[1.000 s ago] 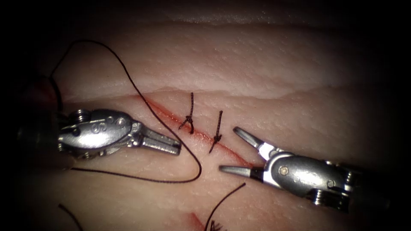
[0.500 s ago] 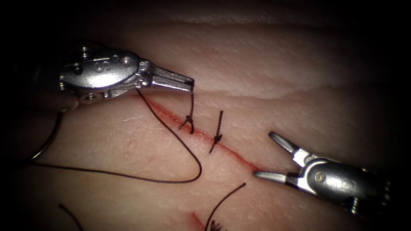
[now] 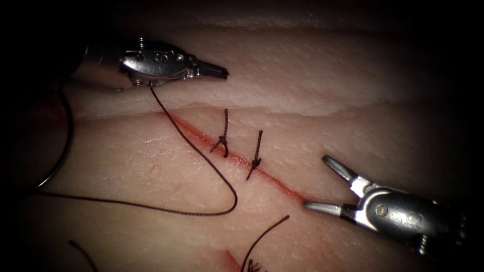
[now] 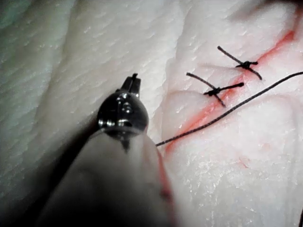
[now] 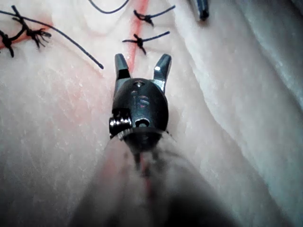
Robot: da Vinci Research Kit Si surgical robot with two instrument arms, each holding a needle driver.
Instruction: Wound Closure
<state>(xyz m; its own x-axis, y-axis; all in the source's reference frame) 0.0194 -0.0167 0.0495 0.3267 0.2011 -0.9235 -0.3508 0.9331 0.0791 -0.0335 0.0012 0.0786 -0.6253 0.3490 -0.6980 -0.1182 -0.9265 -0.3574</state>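
- Cut (image 3: 280,184) in the tissue (image 3: 327,85) ran slantwise, lined with red fluid (image 3: 197,137), and two knotted stitches crossed it side by side: the upper stitch (image 3: 224,140) and the lower stitch (image 3: 256,160), each with short trimmed tails.
- Left tool (image 3: 218,72) hung above the upper end of the cut, well clear of both stitches and on the far side of a fold in the tissue. Its jaws were pressed together, and nothing could be seen between them.
- From the left wrist view, the same closed tip (image 4: 134,83) pointed away from the cut, with the two stitches off to one side.
- Long thread (image 3: 212,166) came out from under the left tool's wrist, ran down beside the cut on its left, bent back in a tight loop near the lower stitch, and led away far to the left of the cut.
- At that far-left end, a thin grey curve (image 3: 61,160) lay on the surface. It looked like the needle, outside the tissue and held by neither tool, but it was too dim to be sure.
- Right tool (image 3: 315,182) sat at the lower right end of the cut with its jaws spread wide, one on each side of the line, and it held nothing. The right wrist view showed the same spread jaws (image 5: 142,60) just short of the stitches.
- A loose cut thread end (image 3: 264,235) lay below the cut's lower end.
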